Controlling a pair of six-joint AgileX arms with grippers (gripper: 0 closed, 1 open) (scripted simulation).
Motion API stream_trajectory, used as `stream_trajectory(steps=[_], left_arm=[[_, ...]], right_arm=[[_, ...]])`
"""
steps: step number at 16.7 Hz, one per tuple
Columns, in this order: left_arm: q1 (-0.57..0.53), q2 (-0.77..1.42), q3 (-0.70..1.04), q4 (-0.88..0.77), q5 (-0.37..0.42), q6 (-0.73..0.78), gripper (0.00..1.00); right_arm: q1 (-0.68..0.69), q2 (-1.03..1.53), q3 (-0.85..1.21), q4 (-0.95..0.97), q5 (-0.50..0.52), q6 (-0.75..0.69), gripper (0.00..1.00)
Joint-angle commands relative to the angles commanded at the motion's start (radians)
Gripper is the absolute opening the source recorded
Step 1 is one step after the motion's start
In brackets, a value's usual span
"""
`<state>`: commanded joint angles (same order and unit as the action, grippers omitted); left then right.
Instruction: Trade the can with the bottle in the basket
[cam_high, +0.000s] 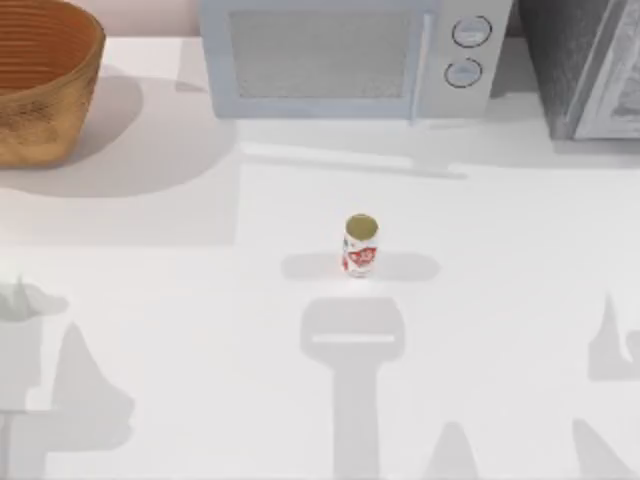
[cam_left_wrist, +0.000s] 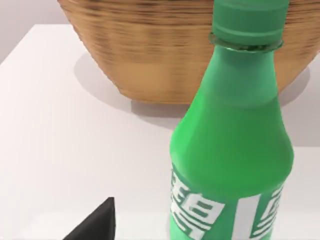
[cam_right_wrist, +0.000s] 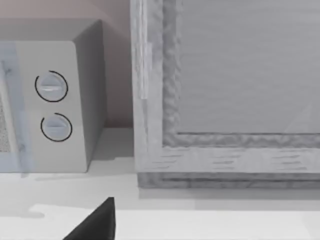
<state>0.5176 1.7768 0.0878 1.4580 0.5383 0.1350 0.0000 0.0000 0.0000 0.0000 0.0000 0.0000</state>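
Green plastic, smooth and glossy, forms the bottle (cam_left_wrist: 232, 150), which stands upright with its long axis vertical and cap up, close before the left wrist camera; its base is cut off and its white marking partly seen. Just beyond it rises the ribbed wicker basket (cam_high: 45, 85), at the table's (cam_high: 200, 330) far left. Centre-table, the white, red-printed can (cam_high: 360, 246) stands upright, gold top skyward. Microwave (cam_high: 345, 55) sits far. Whether either gripper is open, I cannot tell.
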Motion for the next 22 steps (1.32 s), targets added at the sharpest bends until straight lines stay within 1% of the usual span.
stream_trajectory(steps=[4, 11, 13, 19, 22], left_arm=[[0.038, 0.138, 0.009, 0.113, 0.042, 0.012, 1.0], [0.036, 0.15, 0.009, 0.121, 0.042, 0.012, 1.0], [0.017, 0.169, 0.041, 0.114, 0.022, 0.007, 1.0], [-0.089, 0.268, 0.201, 0.069, -0.08, -0.022, 1.0], [-0.101, 0.278, 0.218, 0.063, -0.092, -0.025, 1.0]], right_arm=[[0.0, 0.0, 0.0, 0.0, 0.0, 0.0, 1.0], [0.0, 0.0, 0.0, 0.0, 0.0, 0.0, 1.0], [0.0, 0.0, 0.0, 0.0, 0.0, 0.0, 1.0], [0.0, 0.0, 0.0, 0.0, 0.0, 0.0, 1.0], [0.0, 0.0, 0.0, 0.0, 0.0, 0.0, 1.0]])
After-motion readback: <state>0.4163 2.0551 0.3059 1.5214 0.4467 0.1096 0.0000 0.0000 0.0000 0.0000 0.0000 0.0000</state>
